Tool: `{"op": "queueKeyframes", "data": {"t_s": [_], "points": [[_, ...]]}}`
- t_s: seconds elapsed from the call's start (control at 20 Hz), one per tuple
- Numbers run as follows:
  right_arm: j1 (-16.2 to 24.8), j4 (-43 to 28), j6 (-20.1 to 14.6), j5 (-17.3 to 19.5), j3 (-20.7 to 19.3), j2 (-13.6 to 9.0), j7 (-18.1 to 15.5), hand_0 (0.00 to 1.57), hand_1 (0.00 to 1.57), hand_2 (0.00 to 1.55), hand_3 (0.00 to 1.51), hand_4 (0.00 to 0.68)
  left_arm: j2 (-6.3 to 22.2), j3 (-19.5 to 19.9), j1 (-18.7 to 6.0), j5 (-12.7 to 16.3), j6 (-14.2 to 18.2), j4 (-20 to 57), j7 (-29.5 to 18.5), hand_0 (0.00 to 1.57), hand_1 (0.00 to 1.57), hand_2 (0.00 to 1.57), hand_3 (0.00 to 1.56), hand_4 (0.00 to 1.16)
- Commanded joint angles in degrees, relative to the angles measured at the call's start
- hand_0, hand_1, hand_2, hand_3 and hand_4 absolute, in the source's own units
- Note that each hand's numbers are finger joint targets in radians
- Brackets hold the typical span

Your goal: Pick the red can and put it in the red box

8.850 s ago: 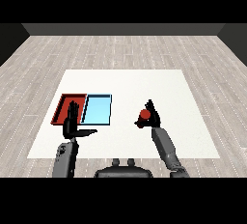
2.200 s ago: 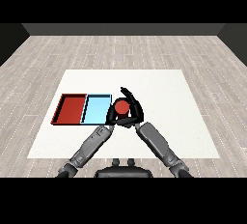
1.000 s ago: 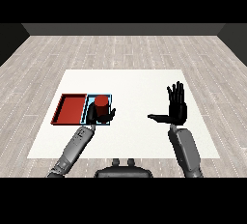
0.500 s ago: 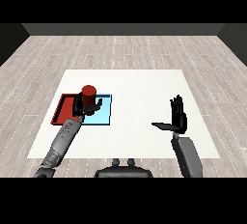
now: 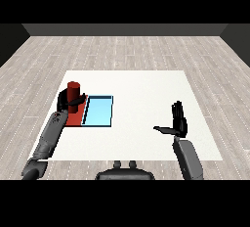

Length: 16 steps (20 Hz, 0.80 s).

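White table (image 5: 141, 89) stands on grey plank floor (image 5: 127, 50), dark walls (image 5: 122, 29) behind.

Nothing readable anywhere here, honestly. No text, labels, brands or numbers on the red can (image 5: 73, 90). Same for both trays.

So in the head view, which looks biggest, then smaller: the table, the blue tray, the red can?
1. Table, by far the largest.
2. Blue tray.
3. Red can, smallest, held in the left hand over the red tray.
The can is low over the red tray and looks smaller than the blue tray.
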Motion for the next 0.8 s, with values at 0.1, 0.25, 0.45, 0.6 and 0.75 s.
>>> {"op": "queueKeyframes", "data": {"t_s": [0.1,0.25,0.45,0.6,0.75], "points": [[-3.12,3.20,1.06,0.38,-2.32,-0.97,-1.69,0.00,0.00,0.00,0.00,0.000,1.30,5.55,-1.43,0.24,-1.78,19.63,-7.31,1.57,1.57,1.57,1.49,1.09],[-1.78,-0.74,-0.46,1.61,-0.29,0.48,-0.90,0.00,0.00,0.00,0.00,0.000,-1.30,5.76,-4.34,-2.19,1.51,30.64,-10.20,1.57,1.57,1.57,1.50,1.04],[0.09,-0.87,1.37,1.19,-2.06,-0.86,-4.49,0.00,0.00,0.00,0.00,0.000,-0.37,5.58,-8.96,-4.91,4.20,40.50,-5.70,1.01,1.01,1.06,1.21,0.94],[1.18,-0.71,1.61,2.11,-1.35,-0.33,-6.16,0.00,0.00,0.00,0.00,0.000,-2.45,4.41,-9.93,-6.93,5.62,45.83,-6.14,0.53,0.53,0.62,0.00,0.66],[0.03,-0.76,2.00,2.10,-2.12,-1.23,-5.98,0.00,0.00,0.00,0.00,0.000,-0.47,6.45,-12.00,-5.57,3.74,49.34,-3.64,0.80,0.80,0.75,0.00,0.71]]}}
